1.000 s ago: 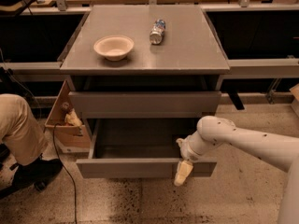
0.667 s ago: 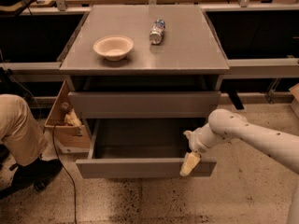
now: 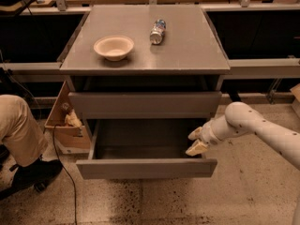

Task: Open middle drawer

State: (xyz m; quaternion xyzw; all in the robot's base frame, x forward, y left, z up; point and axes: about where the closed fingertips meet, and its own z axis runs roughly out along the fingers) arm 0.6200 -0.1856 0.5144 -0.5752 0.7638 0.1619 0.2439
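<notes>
- since the earlier frames the end effector point(image 3: 194, 141) has risen off the drawer front and shifted right. it now sits just inside the right end of the open drawer, above the top edge of the front panel.
- middle drawer point(image 3: 140, 168) stands pulled well out from the cabinet, as it did a second ago. its grey interior is exposed and its flat front faces the camera.
- end effector fingers point(image 3: 196, 148) are apart: two tan tips with a gap, nothing gripped between them. whether the lower tip touches the drawer's side wall cannot be determined.
- white arm point(image 3: 262, 130) enters from the right and is cut off by the frame edge.
- whatever lies under the open drawer is hidden by it. the back of the drawer interior is in shadow beneath the upper drawer point(image 3: 145, 104), which is shut.
- counter point(image 3: 187, 50) carries a pale bowl point(image 3: 114, 47) and a can point(image 3: 158, 31) lying on its side, apart from each other. neither has moved.
- can label carries print, too small to read.
- at left, a person's leg point(image 3: 16, 130) in tan trousers and a dark shoe point(image 3: 33, 175) are cut by the frame edge.
- a cardboard box point(image 3: 63, 135) beside the cabinet is partly hidden behind the drawer, contents unclear.
</notes>
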